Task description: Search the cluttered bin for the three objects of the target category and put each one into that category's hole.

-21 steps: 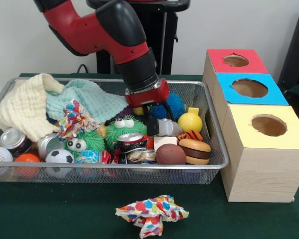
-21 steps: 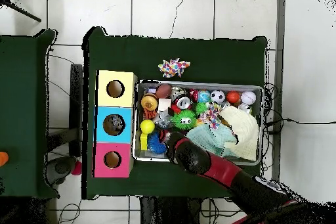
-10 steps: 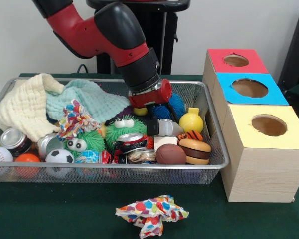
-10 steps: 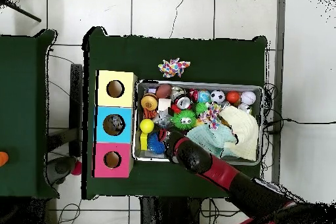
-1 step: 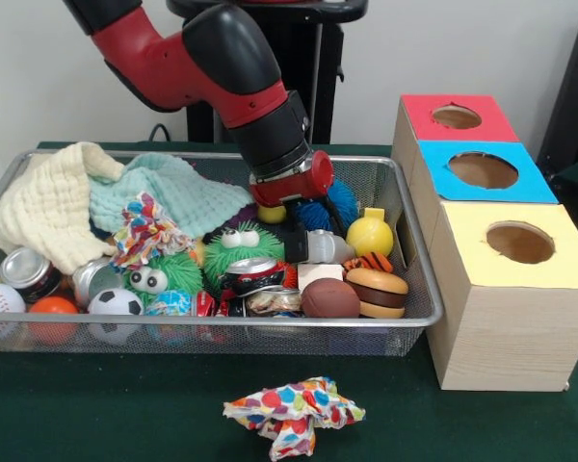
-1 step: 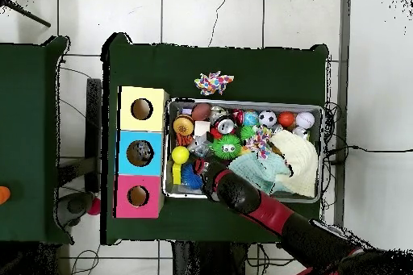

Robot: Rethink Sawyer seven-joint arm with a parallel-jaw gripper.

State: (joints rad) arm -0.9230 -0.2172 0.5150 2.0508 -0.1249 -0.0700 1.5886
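My gripper [image 5: 295,206] hangs low over the back middle of the wire bin [image 5: 419,289], its red wrist just above a blue spiky ball [image 5: 329,204] and a small yellow ball [image 5: 272,215]. It holds nothing. Overhead, the gripper [image 6: 206,172] sits at the bin's left part beside the blue ball [image 6: 190,177]. In the bin lie green fuzzy monsters [image 5: 239,246], crushed cans [image 5: 255,274], a brown football [image 5: 329,298], a burger toy [image 5: 376,292], a yellow squeaky toy [image 5: 368,234] and sports balls [image 5: 114,304]. Three boxes with holes stand to the right: red [image 5: 456,116], blue [image 5: 483,170], yellow [image 5: 520,243].
A cream cloth [image 5: 50,207] and a teal cloth [image 5: 169,192] fill the bin's back left. A rope toy [image 5: 146,231] lies on them. A bright dotted cloth [image 5: 294,412] lies on the green table in front of the bin. The robot's arm [image 6: 274,215] crosses the bin's near edge overhead.
The wrist has barely moved over the blue spiky ball. Objects in the bin have not visibly moved.
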